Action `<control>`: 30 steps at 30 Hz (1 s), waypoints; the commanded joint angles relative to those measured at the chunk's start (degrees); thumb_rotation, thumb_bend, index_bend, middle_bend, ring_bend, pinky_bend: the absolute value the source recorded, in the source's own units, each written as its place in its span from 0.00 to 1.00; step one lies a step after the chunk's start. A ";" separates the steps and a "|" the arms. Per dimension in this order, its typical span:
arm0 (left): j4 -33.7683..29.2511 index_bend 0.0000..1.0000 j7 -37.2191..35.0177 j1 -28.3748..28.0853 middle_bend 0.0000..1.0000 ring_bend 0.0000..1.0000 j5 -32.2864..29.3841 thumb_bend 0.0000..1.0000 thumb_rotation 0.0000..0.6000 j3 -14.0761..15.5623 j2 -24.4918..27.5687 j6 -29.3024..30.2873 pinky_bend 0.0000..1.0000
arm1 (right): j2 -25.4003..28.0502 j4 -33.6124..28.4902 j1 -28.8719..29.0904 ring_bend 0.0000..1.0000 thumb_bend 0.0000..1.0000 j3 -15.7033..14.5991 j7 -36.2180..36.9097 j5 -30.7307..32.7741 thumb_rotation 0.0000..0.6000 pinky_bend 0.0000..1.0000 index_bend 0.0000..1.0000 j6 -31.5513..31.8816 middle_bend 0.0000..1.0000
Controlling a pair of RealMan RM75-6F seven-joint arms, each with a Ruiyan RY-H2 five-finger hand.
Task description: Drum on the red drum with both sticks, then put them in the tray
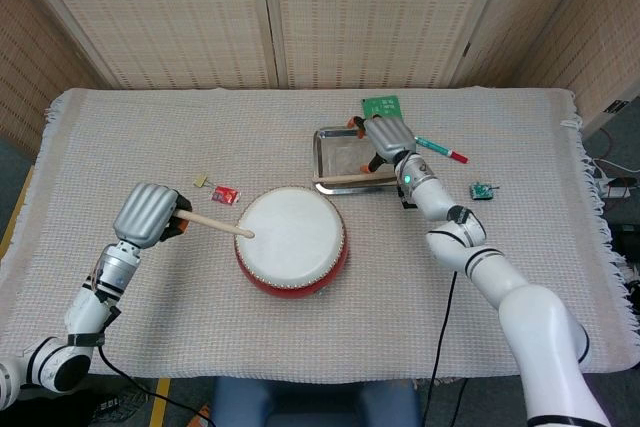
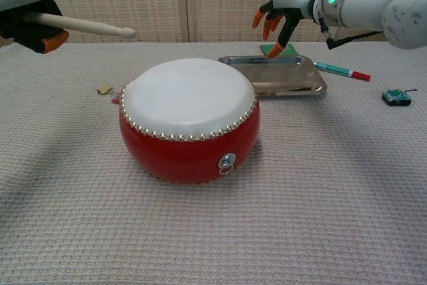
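The red drum [image 1: 290,242] [image 2: 190,119] with its white skin stands in the middle of the table. My left hand [image 1: 150,215] [image 2: 27,13] grips one drumstick [image 1: 215,222] [image 2: 87,26], whose tip hangs over the drum's left rim. The other drumstick [image 1: 350,179] [image 2: 280,85] lies along the front edge of the metal tray [image 1: 335,142] [image 2: 267,65], free of any hand. My right hand [image 1: 385,139] [image 2: 283,11] hovers above the tray with its fingers apart and nothing in it.
A green circuit board [image 1: 381,107] lies behind the tray and a red-and-teal pen [image 1: 440,150] [image 2: 340,69] to its right. A small green part [image 1: 482,190] [image 2: 395,97] sits further right. A red tag [image 1: 224,195] and a tan scrap [image 1: 201,182] lie left of the drum.
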 commanded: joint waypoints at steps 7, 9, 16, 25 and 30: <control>-1.87 1.00 7.63 -3.51 1.00 0.99 -2.04 0.77 1.00 -0.85 -3.89 -1.33 1.00 | 34.90 -53.96 -7.79 0.32 0.06 1.57 -15.69 19.18 1.00 0.58 0.29 5.15 0.33; -2.01 1.00 9.55 -4.15 1.00 0.99 -3.19 0.77 1.00 -0.91 -4.92 -1.62 1.00 | 37.41 -59.10 -7.77 0.32 0.06 1.14 -17.50 23.70 1.00 0.60 0.31 6.58 0.33; -4.10 1.00 17.48 -6.52 1.00 0.98 -11.03 0.77 1.00 -1.81 -7.51 -2.20 1.00 | 40.72 -71.20 -5.05 0.33 0.05 -1.71 -23.37 35.24 1.00 0.61 0.31 9.70 0.35; -6.68 0.99 26.36 -8.89 1.00 0.97 -18.87 0.76 1.00 -3.04 -10.04 1.67 1.00 | 35.75 -74.13 -0.82 0.33 0.03 -3.81 -27.10 42.59 1.00 0.63 0.27 12.65 0.35; -7.79 0.98 29.51 -10.29 1.00 0.97 -21.72 0.76 1.00 -3.24 -10.82 2.59 1.00 | 32.28 -73.75 1.19 0.33 0.03 -4.08 -28.78 45.06 1.00 0.63 0.27 14.51 0.35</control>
